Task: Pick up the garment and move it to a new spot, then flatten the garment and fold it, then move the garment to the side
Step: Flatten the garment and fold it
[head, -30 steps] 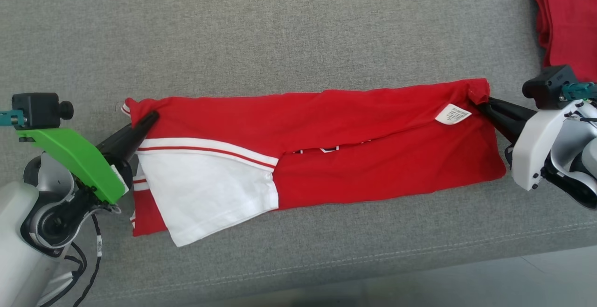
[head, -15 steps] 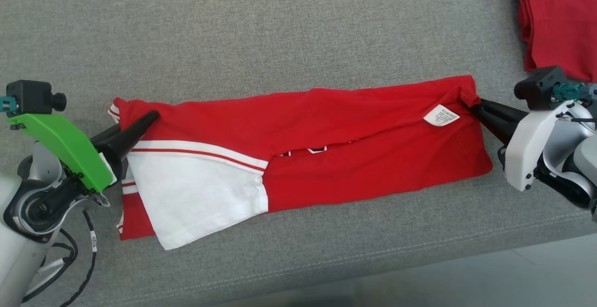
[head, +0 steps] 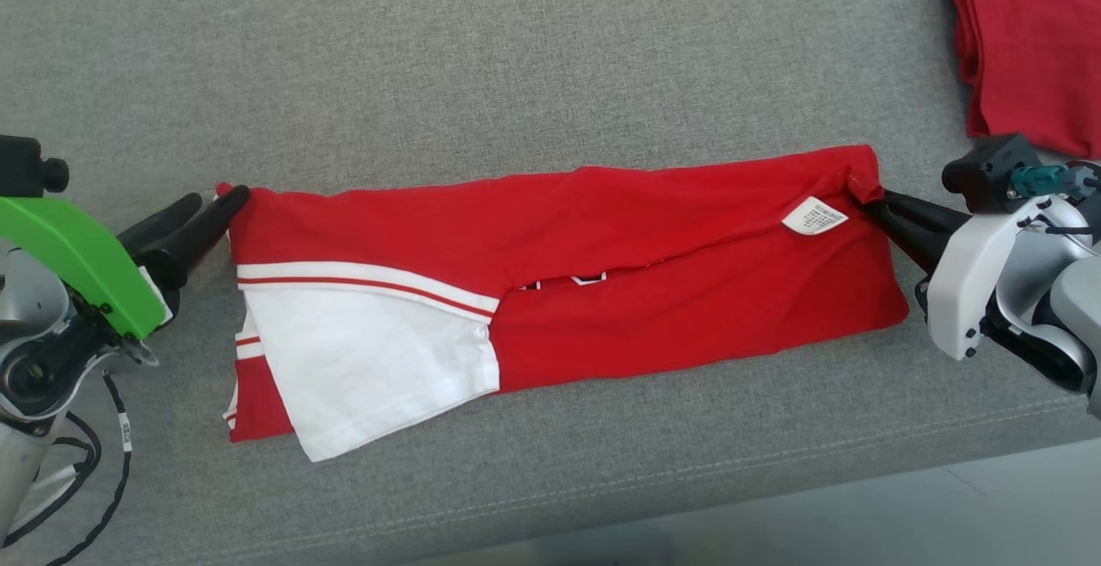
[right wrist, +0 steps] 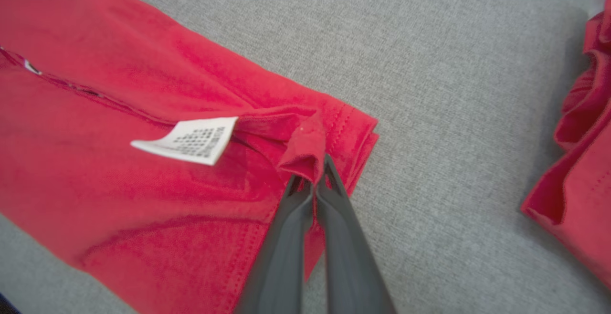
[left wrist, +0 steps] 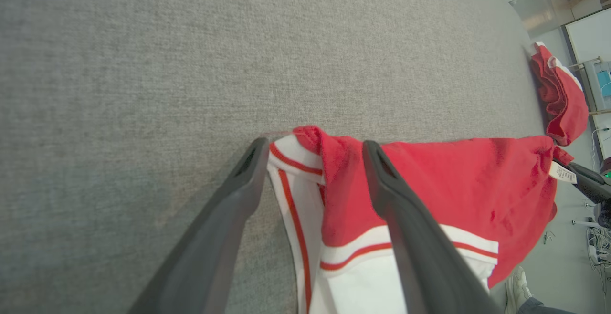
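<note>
Head view: at the far left, the left pincer (head: 219, 196) lies low over the grey fabric worktop (head: 516, 58). Its two dark fingers are apart, with the tips at the upper left corner of the garment (head: 654, 239). In the left wrist view that pincer (left wrist: 315, 144) straddles the striped white-and-red corner. The cloth lies loose between the spread fingers, and neither grips it. The garment, a red shirt folded into a long band, stretches flat across the middle of the worktop. A white sleeve (head: 370, 359) edged with a red stripe lies over its left part, and the rest is red cloth. Near its right end a white label (head: 814, 216) sticks out. Just beyond it, the right pincer (head: 873, 205) is clamped together on a pinch of the garment's upper right corner. The right wrist view shows its fingers (right wrist: 341, 237) pressed on a small red fold beside the label (right wrist: 188, 140). At the upper right a second red garment (head: 1024, 41) lies well apart.
</note>
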Available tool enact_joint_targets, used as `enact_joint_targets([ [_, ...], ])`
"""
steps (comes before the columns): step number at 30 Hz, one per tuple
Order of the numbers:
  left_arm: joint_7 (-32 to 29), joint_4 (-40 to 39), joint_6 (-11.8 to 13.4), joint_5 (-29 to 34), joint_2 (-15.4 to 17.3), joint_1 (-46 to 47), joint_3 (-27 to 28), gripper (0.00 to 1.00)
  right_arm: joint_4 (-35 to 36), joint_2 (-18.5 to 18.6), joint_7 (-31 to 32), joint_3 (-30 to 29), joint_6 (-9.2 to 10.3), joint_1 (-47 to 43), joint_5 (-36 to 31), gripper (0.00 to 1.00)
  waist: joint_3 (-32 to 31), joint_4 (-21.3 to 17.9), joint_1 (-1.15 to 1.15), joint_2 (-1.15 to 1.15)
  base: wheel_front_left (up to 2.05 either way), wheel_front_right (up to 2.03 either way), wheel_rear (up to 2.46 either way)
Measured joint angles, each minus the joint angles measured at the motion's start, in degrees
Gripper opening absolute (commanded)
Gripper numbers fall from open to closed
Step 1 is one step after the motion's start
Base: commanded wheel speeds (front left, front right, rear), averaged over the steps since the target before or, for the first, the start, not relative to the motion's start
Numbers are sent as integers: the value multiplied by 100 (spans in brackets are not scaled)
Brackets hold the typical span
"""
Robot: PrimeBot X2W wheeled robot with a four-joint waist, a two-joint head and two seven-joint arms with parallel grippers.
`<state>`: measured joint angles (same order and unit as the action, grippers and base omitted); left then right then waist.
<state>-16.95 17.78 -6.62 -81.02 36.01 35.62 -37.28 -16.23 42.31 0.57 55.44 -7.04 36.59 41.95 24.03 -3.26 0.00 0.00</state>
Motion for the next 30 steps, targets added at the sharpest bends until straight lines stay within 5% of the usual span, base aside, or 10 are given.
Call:
enact_joint_targets([
  [1,66,40,0,5,2,-3,20,100,-5,9,-20,26,0,0,-56,41,-25,0,0,0,0,0,0],
  [2,97,60,0,5,8,-7,34,100,-15,13,-40,40,0,0,-89,78,-50,-1,0,0,0,0,0],
  [3,229,74,-1,57,21,-21,44,100,-48,21,-115,38,1,-1,-120,100,-104,-4,0,0,0,0,0],
  [13,1332,-12,46,1181,304,-464,16,100,-272,259,-415,-227,274,-430,140,100,-429,45,0,0,0,0,0],
  [20,2179,-376,543,1535,181,-1061,21,100,-252,190,-784,-1010,480,-995,1482,100,-657,229,0,0,0,0,0],
  [30,3011,-869,1089,1725,-269,-1730,41,100,-564,-62,-822,-1389,664,-1227,2210,100,-862,615,0,0,0,0,0],
])
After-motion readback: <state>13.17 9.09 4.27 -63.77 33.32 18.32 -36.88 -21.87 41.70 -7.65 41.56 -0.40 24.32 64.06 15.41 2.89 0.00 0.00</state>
